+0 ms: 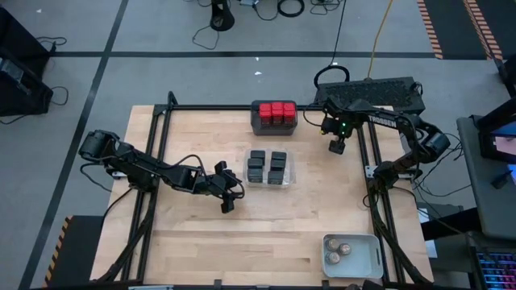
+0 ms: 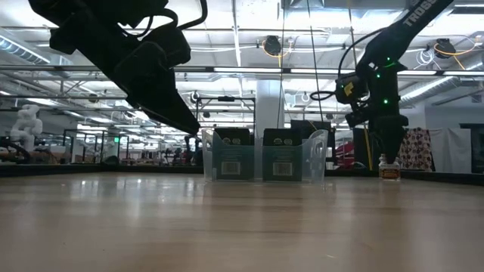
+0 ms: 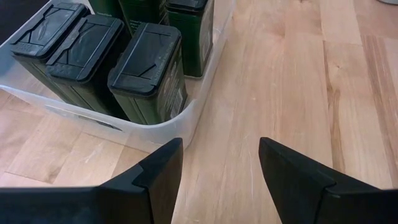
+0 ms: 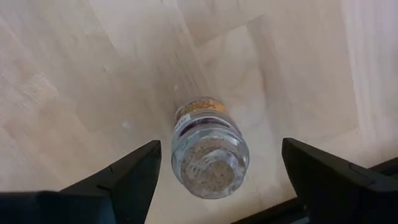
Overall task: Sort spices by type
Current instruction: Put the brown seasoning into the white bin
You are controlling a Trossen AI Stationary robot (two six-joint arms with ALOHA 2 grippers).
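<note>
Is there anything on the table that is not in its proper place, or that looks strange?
One round clear jar stands alone on the bare wood, outside any tray, directly under the open right gripper. Its fellows lie in the pale grey tray. Nothing looks spilled or tipped.

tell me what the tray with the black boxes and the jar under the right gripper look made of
Tray: clear, slightly frosted plastic by its look; the black boxes show through its wall.
Jar: transparent, glass or clear plastic, can't tell which; greyish spice visible inside, printed label round it.
</note>
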